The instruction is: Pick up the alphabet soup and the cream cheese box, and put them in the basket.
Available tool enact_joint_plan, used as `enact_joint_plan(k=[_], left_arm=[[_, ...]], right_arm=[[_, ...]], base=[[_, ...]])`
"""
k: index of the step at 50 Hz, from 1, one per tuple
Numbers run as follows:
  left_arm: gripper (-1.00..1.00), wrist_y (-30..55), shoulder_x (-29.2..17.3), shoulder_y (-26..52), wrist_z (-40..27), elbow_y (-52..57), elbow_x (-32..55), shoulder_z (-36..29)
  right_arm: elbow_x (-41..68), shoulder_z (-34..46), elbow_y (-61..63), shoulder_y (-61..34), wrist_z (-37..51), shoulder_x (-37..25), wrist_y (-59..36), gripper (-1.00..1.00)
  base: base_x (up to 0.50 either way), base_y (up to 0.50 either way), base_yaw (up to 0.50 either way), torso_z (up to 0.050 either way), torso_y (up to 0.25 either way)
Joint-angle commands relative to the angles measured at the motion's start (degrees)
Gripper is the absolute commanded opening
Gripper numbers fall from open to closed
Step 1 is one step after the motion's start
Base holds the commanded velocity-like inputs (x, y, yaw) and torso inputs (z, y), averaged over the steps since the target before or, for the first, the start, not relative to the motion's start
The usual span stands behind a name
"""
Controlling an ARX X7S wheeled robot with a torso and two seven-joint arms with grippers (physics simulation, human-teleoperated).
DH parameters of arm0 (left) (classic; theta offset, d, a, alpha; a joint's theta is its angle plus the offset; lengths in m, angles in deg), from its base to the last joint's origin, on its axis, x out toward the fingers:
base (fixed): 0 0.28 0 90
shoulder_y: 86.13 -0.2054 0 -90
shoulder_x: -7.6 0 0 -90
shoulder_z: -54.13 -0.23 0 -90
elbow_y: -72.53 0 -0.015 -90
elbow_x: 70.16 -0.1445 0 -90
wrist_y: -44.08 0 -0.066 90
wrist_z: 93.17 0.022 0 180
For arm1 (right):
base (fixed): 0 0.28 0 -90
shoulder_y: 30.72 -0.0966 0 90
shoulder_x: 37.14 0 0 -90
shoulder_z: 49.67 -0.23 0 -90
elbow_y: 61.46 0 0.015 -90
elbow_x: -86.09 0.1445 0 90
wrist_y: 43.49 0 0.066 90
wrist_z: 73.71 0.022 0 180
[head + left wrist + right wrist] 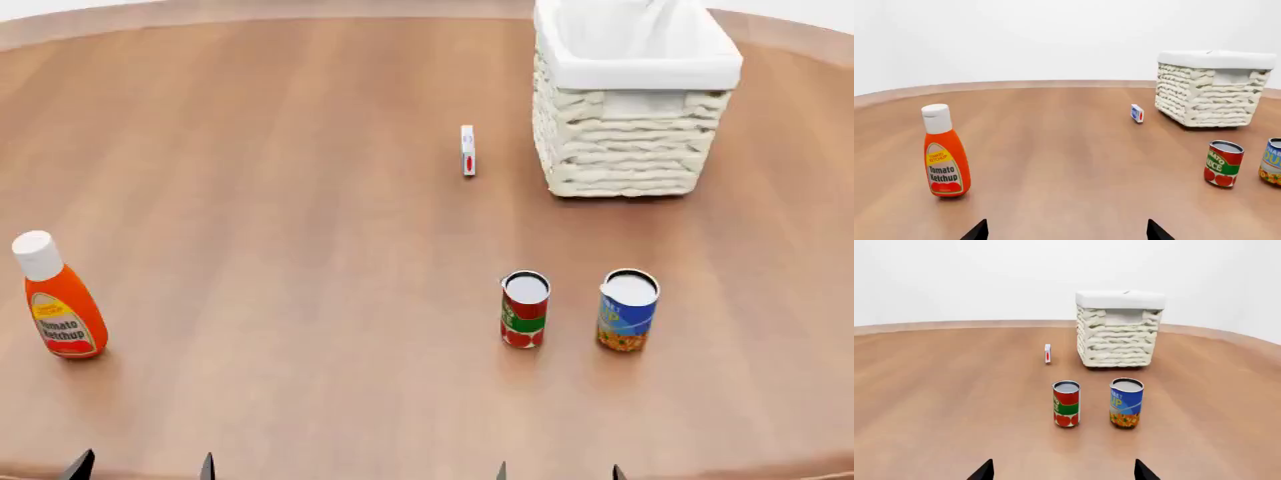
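Observation:
The alphabet soup (525,309) (1067,403) (1223,163), a blue-and-orange can, stands upright on the wooden table just right of a red-and-green can. The cream cheese box (467,150) (1047,353) (1137,113) stands on edge farther back, a little left of the basket (622,150) (1117,337) (1205,95). The basket is woven wicker with a white cloth lining. My left gripper (142,467) (1066,231) and right gripper (557,471) (1062,471) both stand open at the table's near edge with nothing between their fingertips. The right gripper is straight in front of the red-and-green can, well short of it.
A red-and-green can (627,309) (1126,402) stands right next to the soup. A tomato ketchup bottle (56,298) (945,152) stands upright at the near left, ahead of the left gripper. The round table's far edge (267,10) curves behind the basket.

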Motion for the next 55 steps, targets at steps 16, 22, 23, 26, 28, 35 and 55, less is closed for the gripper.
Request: enact_joint_plan(k=[16, 22, 23, 26, 28, 35, 55], left_arm=[[1.00, 0.8, -4.3, -1.9, -5.1, 8.7, 0.2, -4.5], [1.00, 3.4, -5.6, -4.4, -6.3, 21.0, -0.6, -4.3], [1.00, 3.3, -5.8, -4.6, -6.5, 22.3, -1.1, -4.5], [1.00, 3.9, -6.2, -5.2, -6.6, 27.1, -0.6, -4.4], [1.00, 1.5, -6.5, -5.5, -8.4, 29.0, -3.2, -4.2], [1.00, 2.3, -7.7, -7.5, -8.9, 37.4, -3.4, -3.9], [1.00, 2.0, -9.1, -8.4, -10.8, 46.4, -2.3, -2.0]], right_arm=[[2.2, 4.3, 10.8, 1.9, 5.1, -4.0, -2.8, 1.00], [1.4, 5.1, 21.6, 3.8, 5.9, -5.3, -4.9, 1.00], [1.1, 5.2, 23.2, 4.0, 6.1, -5.4, -5.2, 1.00], [0.9, 5.2, 29.0, 4.2, 6.5, -6.0, -7.2, 1.00], [0.8, 5.3, 32.9, 4.5, 6.6, -6.4, -8.5, 1.00], [-0.9, 5.7, 42.2, 6.2, 7.5, -7.9, -9.5, 1.00], [-1.2, 5.9, 48.3, 7.6, 8.7, -9.8, -5.1, 1.00]], base=[[0.00, 0.00, 0.00, 0.000, 0.000], [0.00, 0.00, 0.00, 0.000, 0.000], [0.00, 0.00, 0.00, 0.000, 0.000], [0.00, 0.00, 0.00, 0.000, 0.000], [0.00, 0.00, 0.00, 0.000, 0.000], [0.00, 0.00, 0.00, 0.000, 0.000], [0.00, 0.00, 0.00, 0.000, 0.000]])
